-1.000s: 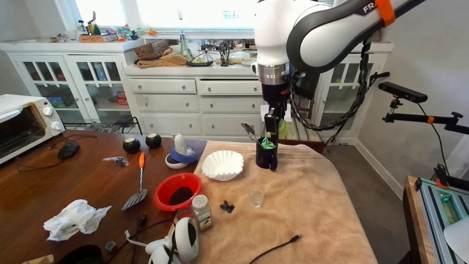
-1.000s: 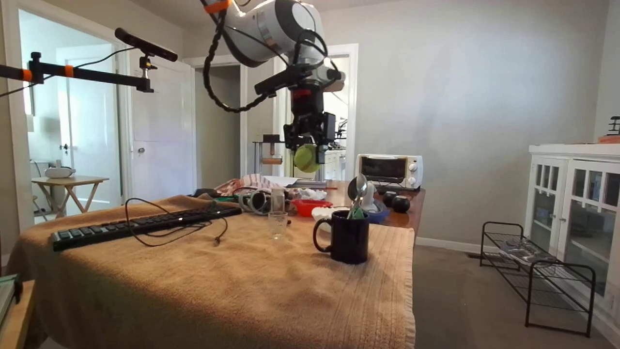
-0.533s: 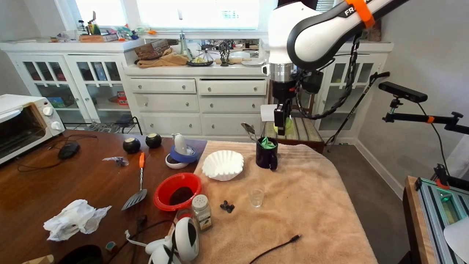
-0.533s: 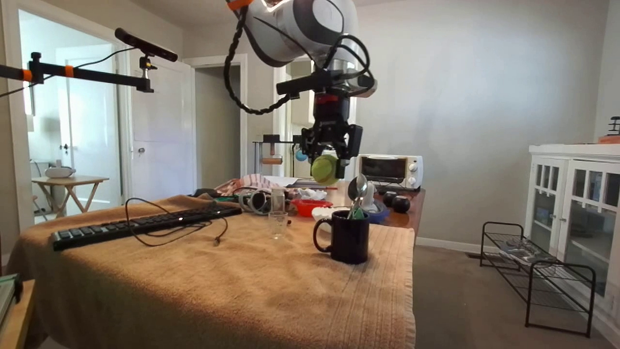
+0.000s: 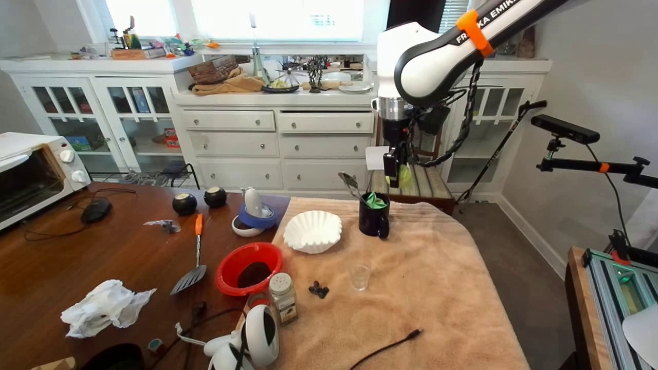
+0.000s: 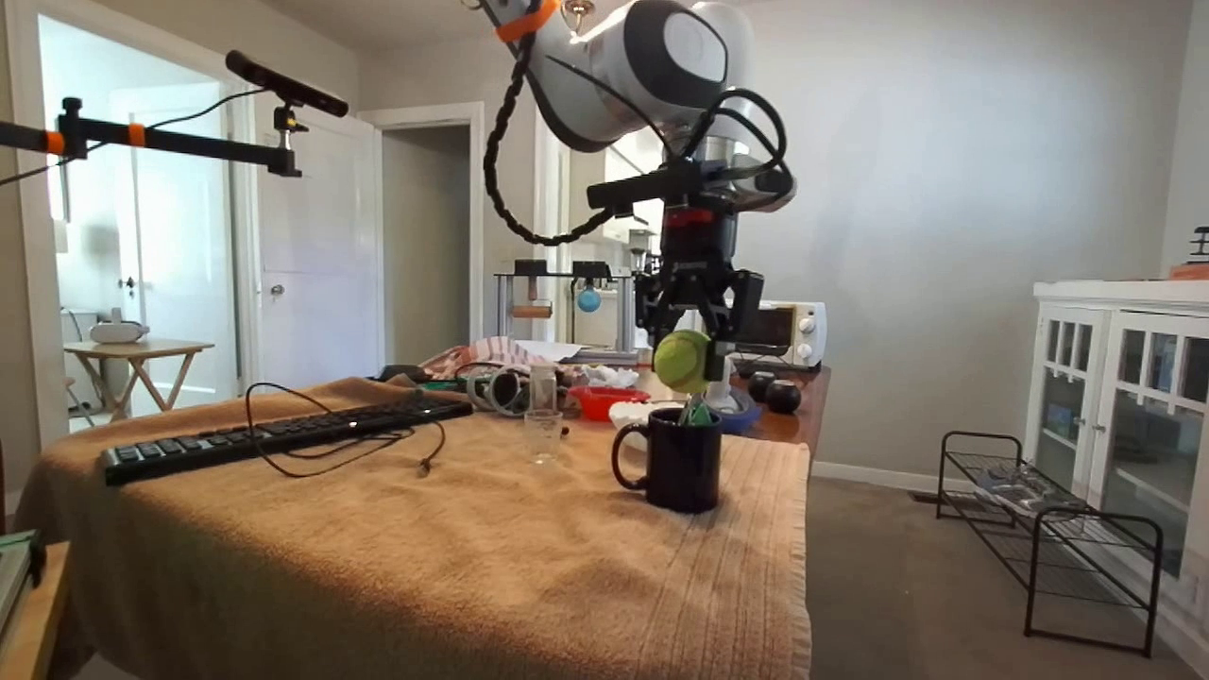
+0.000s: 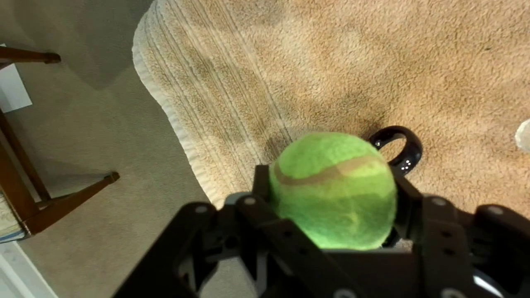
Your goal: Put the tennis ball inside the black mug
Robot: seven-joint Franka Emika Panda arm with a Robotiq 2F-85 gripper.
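Note:
The tennis ball [image 6: 682, 361] is fuzzy and yellow-green. My gripper [image 6: 687, 351] is shut on it from both sides and holds it in the air. In an exterior view the ball [image 5: 406, 176] is partly hidden behind the gripper [image 5: 392, 172]. The black mug [image 6: 682, 463] stands upright on the tan towel, also seen in an exterior view [image 5: 372, 221]. The ball appears just above its rim there. A spoon [image 5: 349, 181] and a crumpled green thing [image 5: 375, 200] stick out of the mug. In the wrist view, the ball [image 7: 333, 190] hides most of the mug; its handle [image 7: 408, 153] shows.
A white fluted bowl [image 5: 312, 231] stands beside the mug. A clear small glass [image 5: 360, 277], a spice jar [image 5: 282, 298] and a red bowl [image 5: 230, 264] are farther off. A keyboard [image 6: 283, 436] with a cable lies on the towel. The towel's edge [image 7: 182, 132] hangs at the table's end.
The gripper has carried the ball rightward and down in an exterior view, from left of the mug to over its rim. The ball now covers the spoon there. The mug has not moved.

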